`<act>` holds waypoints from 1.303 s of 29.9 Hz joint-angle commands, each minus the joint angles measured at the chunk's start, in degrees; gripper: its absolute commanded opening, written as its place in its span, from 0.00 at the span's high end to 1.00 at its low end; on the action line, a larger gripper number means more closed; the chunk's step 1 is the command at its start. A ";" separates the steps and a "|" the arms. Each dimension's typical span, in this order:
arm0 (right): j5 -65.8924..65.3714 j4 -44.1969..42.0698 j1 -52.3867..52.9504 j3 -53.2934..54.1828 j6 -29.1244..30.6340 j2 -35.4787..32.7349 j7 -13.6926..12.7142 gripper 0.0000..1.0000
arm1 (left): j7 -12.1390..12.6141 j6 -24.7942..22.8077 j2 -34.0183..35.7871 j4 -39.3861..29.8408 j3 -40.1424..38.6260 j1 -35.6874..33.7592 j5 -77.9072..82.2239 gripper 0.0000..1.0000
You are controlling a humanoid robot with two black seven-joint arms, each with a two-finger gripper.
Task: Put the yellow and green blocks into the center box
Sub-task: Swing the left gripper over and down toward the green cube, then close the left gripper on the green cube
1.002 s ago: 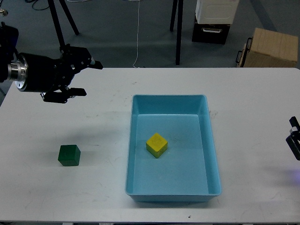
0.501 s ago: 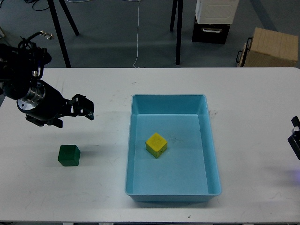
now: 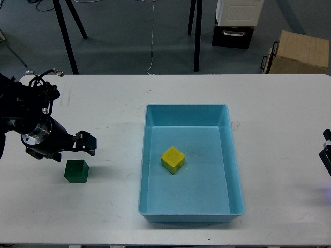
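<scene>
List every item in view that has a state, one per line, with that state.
yellow block: inside the box, resting on its floor, tilted corner-on.
green block: on the table, outside the box, not held.
blue box: open-topped, holding only the yellow block.
left gripper: just above the green block, holding nothing.
right gripper: at the frame edge, state unclear.

right hand [image 3: 327, 155]: cut off by the right edge — only a dark sliver shows
left hand [image 3: 85, 144]: large and dark — its fingers can be told apart
</scene>
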 commanded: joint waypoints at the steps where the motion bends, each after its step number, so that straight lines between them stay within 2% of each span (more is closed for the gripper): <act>1: 0.00 0.00 0.00 0.00 0.00 -0.02 0.00 0.00 | -0.02 0.10 -0.80 1.18 0.08 0.79 0.79 0.00; 17: 0.00 0.00 -0.18 0.00 0.00 -0.11 0.00 0.00 | -0.72 0.10 -0.36 2.59 -0.01 4.13 5.01 0.00; 26: 0.00 -0.62 -0.35 0.18 0.00 -0.19 0.00 0.00 | -0.98 0.19 -0.01 6.37 -2.73 10.02 5.71 0.00; 33: 0.00 -0.62 -0.35 0.27 0.00 -0.19 0.00 0.00 | -3.70 2.73 -0.10 7.16 -3.61 12.48 6.94 0.01; 37: 0.00 -0.62 -0.35 0.53 0.00 -0.28 0.00 0.00 | -5.64 3.00 -0.18 7.16 -3.79 12.66 7.12 0.05; 38: 0.00 -0.62 -0.35 0.53 0.00 -0.28 0.00 0.00 | -6.08 3.17 -0.27 7.16 -3.79 12.58 7.38 0.13; 39: 0.00 -0.62 -0.35 0.53 0.00 -0.28 0.00 0.00 | -6.34 3.35 -0.27 7.16 -3.70 12.57 7.91 0.30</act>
